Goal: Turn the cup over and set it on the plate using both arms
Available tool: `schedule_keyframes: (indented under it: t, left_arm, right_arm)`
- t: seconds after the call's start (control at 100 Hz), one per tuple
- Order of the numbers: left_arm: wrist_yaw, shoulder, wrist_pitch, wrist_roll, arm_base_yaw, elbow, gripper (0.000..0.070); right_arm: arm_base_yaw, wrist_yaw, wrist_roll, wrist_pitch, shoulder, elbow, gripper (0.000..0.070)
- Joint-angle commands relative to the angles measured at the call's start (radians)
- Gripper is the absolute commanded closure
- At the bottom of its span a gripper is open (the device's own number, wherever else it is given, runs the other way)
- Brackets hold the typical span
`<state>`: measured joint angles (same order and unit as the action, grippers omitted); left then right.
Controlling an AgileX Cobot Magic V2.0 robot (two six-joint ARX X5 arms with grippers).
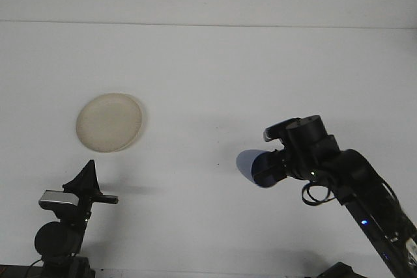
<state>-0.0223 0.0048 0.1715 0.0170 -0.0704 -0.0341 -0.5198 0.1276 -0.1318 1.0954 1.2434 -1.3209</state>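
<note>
The right hand (272, 168) clamps the blue cup (251, 167) sideways above the surface (215, 76), seemingly mid-flip, the plate (109, 122) lying well apart toward ten o'clock, while the left hand (86, 183) waits, its opening unclear.
</note>
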Motion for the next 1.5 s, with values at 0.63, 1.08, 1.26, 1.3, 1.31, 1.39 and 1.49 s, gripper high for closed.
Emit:
schedule_keyframes:
  t: [0.63, 1.08, 1.26, 1.3, 1.31, 1.39, 1.49]
  left_arm:
    - [-0.003, -0.002, 0.01, -0.005, -0.001, 0.02, 0.0688]
    - [-0.003, -0.002, 0.01, -0.005, -0.001, 0.02, 0.0688]
    - [-0.003, -0.002, 0.01, -0.005, -0.001, 0.02, 0.0688]
    - [-0.003, -0.002, 0.01, -0.005, -0.001, 0.02, 0.0688]
    - [-0.003, -0.002, 0.01, -0.005, -0.001, 0.02, 0.0688]
    - [-0.003, -0.002, 0.01, -0.005, -0.001, 0.02, 0.0688]
    - [-0.003, -0.002, 0.01, -0.005, -0.001, 0.02, 0.0688]
  right_arm:
    - [-0.199, -0.024, 0.115, 0.111, 0.489, -0.2, 0.0696]
    - [-0.254, -0.035, 0.122, 0.104, 0.582, -0.199, 0.0695]
    - [-0.274, -0.034, 0.122, 0.105, 0.591, -0.199, 0.0551]
    - [-0.278, -0.034, 0.121, 0.106, 0.591, -0.2, 0.0444]
    - [-0.279, -0.034, 0.121, 0.106, 0.59, -0.2, 0.0419]
    - [-0.281, -0.032, 0.12, 0.109, 0.59, -0.2, 0.0269]
    - [-0.28, -0.032, 0.119, 0.111, 0.59, -0.2, 0.0215]
